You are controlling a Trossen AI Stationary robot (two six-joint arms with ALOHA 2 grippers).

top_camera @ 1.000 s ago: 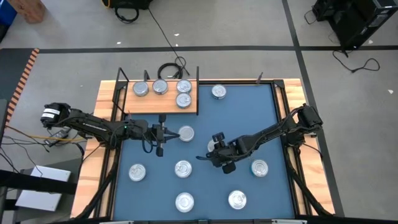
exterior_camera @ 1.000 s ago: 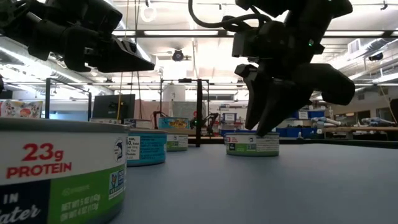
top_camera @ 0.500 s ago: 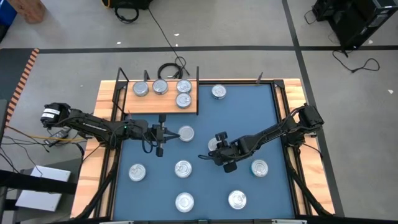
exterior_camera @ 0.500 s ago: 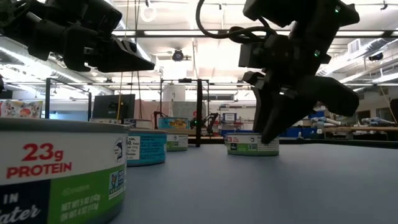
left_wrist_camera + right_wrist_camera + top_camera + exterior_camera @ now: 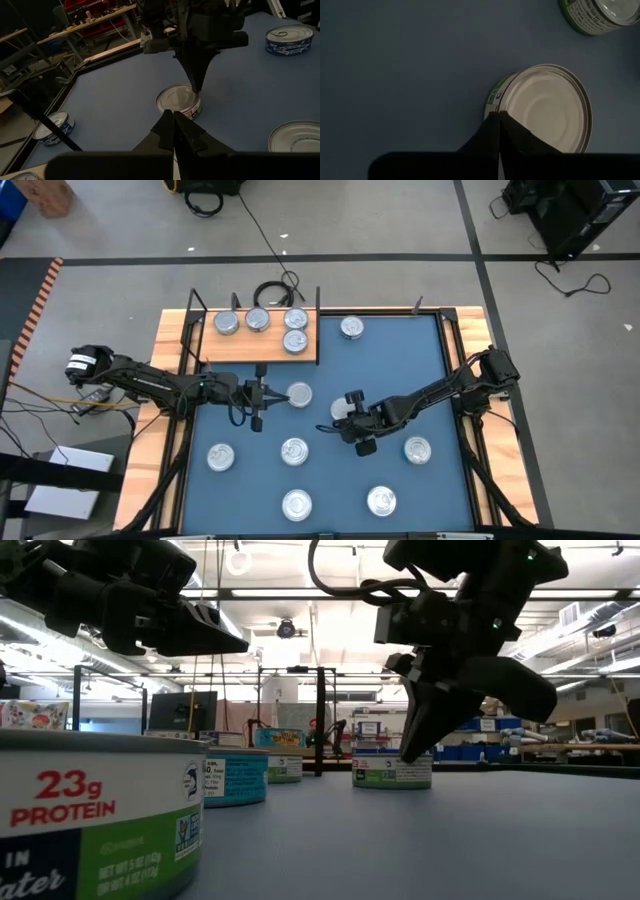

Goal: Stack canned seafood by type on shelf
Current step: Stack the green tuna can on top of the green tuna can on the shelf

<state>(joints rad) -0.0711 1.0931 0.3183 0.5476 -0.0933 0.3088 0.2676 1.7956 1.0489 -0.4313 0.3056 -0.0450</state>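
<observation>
The right gripper [image 5: 343, 412] sits over the middle of the blue mat [image 5: 400, 370], fingers pinched together with nothing between them, their tips at the rim of a green-label tin [image 5: 340, 412]. From the right wrist, the closed fingertips [image 5: 496, 125] meet the edge of that tin [image 5: 545, 107], which stands flat on the mat and not in any grip. The low view shows the same: the dark gripper [image 5: 412, 752] pointing down at the tin [image 5: 392, 770].

The left gripper [image 5: 262, 393] waits just left of centre, also clenched on nothing, hanging above the mat in the low view [image 5: 235, 643]. A tin [image 5: 299, 394] lies just beside its tips.

The shelf [image 5: 255, 345] sits at the far left part of the table, with four tins on its board: three in a row along the back [image 5: 227, 323] [image 5: 258, 320] [image 5: 295, 318] and one in front of the rightmost [image 5: 295, 341].

More tins are scattered on the mat: one at the far edge right of the shelf [image 5: 351, 328], one near the right arm [image 5: 417, 449], one at the near left [image 5: 220, 457], one near the middle [image 5: 294, 450], and two along the near edge [image 5: 296, 504] [image 5: 381, 501].
</observation>
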